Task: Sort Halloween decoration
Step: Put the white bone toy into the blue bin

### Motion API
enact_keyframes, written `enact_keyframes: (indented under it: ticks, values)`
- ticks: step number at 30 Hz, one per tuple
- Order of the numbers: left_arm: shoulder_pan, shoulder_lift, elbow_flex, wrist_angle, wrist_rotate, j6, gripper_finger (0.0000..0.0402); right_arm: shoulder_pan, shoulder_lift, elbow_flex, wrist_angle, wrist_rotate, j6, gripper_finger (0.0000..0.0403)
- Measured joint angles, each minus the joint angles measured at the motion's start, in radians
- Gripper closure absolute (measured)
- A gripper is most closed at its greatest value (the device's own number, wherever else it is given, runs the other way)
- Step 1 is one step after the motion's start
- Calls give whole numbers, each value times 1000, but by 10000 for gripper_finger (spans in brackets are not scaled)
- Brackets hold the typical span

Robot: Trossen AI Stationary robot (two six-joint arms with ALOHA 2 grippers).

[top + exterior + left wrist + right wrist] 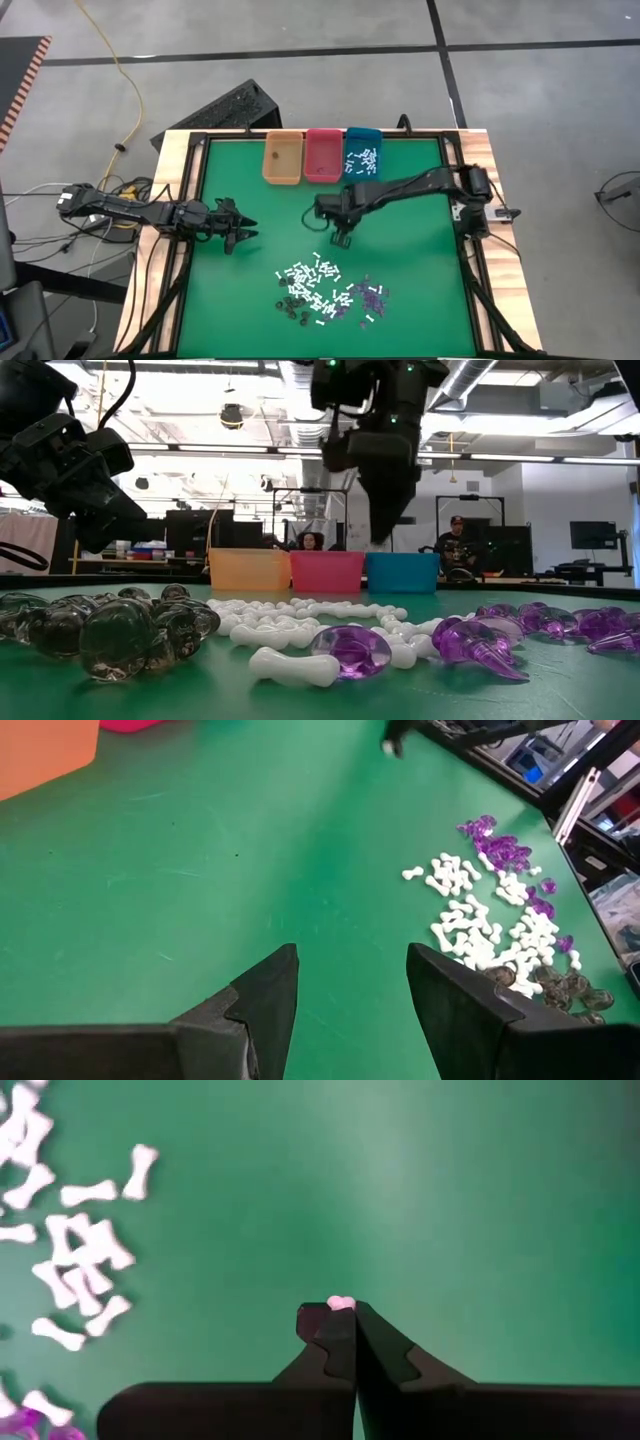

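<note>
The right gripper (342, 240) hangs above the green mat (250, 200), between the row of bins and the heap of pieces, with its fingers pressed together on a small pale piece (341, 1304) whose end just shows at the fingertips; its colour reads whitish-pink, and what kind of piece it is cannot be told. The left gripper (245, 232) sits over the left part of the mat, well apart from the heap, its two fingers (270, 995) spread wide with nothing between them. The Halloween decoration pieces (325, 290) lie loose on the near half of the mat: white bone-shaped sticks (300, 625) in the middle, purple bits (480, 638) toward the right side, dark smoky bits (120, 630) toward the left. At the far edge stand three bins side by side, touching: an orange bin (283, 158), a pink bin (323, 155) and a teal bin (361, 153). The teal bin holds a number of white sticks; a small dark speck shows in the orange one and a faint purplish piece in the pink one. In the low view two people are seated beyond the table behind the bins.
</note>
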Motion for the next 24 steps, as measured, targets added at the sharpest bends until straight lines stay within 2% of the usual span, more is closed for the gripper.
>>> enact_keyframes:
  ticks: [8,16,20,24]
  values:
    - [0,0,0,0,0,0,223,-222,-118,3,-102,115,-83,382]
    - [0,0,0,0,0,-7,223,-483,-104,3,-39,117,-107,376]
    - [0,0,0,0,1,-15,223,-547,-59,3,-41,109,-122,346]
    - [0,0,0,0,3,-15,223,-586,-21,3,-38,52,-139,293]
